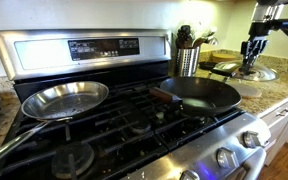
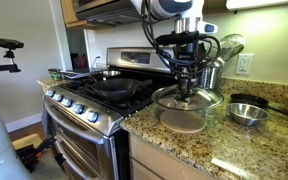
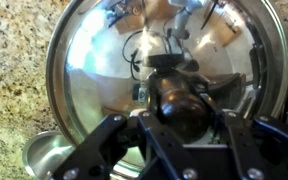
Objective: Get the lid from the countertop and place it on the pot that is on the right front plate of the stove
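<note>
gripper (image 2: 187, 84) clamped on lid (image 2: 187, 98) knob, over the countertop (image 2: 219, 152)
fingers (image 3: 222, 128) drawn in, pinching the centre knob from both sides; lid sits level over a round pad (image 2: 182, 121), near a small steel bowl (image 2: 247, 113); black pot (image 1: 199, 92) on stove (image 1: 134, 135), uncovered, well apart from lid

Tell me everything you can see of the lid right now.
The lid is round, shallow-domed, mirror-shiny silver metal with a centre knob. It is level, knob up, over the granite countertop beside the stove, above a pale round pad. The gripper grips the knob from above; the lid is lifted clear of the pad.
</note>
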You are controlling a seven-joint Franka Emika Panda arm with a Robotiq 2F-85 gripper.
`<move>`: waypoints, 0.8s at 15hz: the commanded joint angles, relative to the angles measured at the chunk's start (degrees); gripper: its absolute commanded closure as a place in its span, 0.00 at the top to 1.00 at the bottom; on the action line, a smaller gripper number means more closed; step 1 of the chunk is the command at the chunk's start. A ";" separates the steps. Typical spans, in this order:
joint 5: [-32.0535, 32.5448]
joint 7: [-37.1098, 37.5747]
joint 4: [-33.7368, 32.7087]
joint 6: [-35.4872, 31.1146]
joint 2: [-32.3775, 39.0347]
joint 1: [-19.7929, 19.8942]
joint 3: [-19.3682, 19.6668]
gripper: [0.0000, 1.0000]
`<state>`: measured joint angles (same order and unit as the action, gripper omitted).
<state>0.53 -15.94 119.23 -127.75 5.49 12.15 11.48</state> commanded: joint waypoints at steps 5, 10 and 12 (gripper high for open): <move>1.84 -5.72 0.20 9.11 -11.45 -1.93 -1.60 0.20; 0.07 -8.40 0.91 8.49 -14.67 -6.20 -4.79 0.20; -0.33 -9.29 1.37 7.83 -14.72 -8.37 -6.41 0.20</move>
<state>0.89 -23.08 119.08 -119.55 -7.23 6.44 6.61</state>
